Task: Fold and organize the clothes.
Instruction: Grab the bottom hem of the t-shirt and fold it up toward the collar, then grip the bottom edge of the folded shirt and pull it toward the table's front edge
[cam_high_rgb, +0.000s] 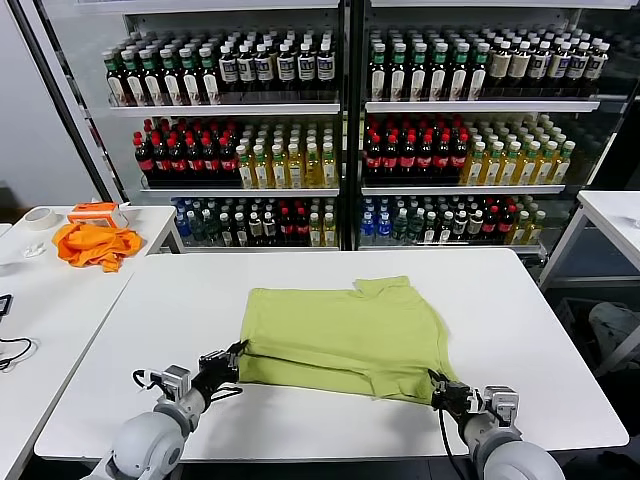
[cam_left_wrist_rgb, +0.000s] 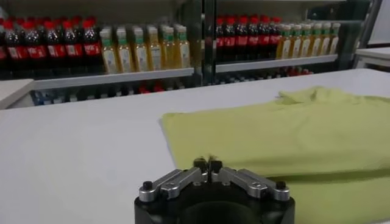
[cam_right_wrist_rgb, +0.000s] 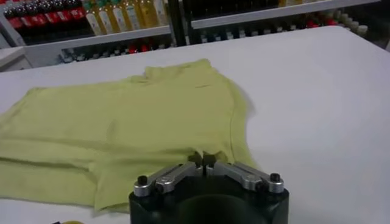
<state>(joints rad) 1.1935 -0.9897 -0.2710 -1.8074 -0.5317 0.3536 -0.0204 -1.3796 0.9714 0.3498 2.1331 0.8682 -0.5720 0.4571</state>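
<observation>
While both arms are reaching in low from the near edge of the white table, the T-shirt is lying partly folded in the middle of it, its near half doubled over so a long fold is running along the front. A collar or sleeve part is sticking up at the far edge of the cloth.

The left gripper is sitting at the shirt's near left corner, right against the folded edge. In the left wrist view its fingertips are pressing together with no gap showing, and the cloth is lying just beyond them; whether any fabric is pinched between them is not clear.

The right gripper is sitting at the near right corner, touching the hem. In the right wrist view its tips are likewise meeting tight at the shirt's edge.

An orange cloth is lying on the side table to the left, well apart from the shirt, beside a roll of tape. Shelves of bottles are filling the background.
</observation>
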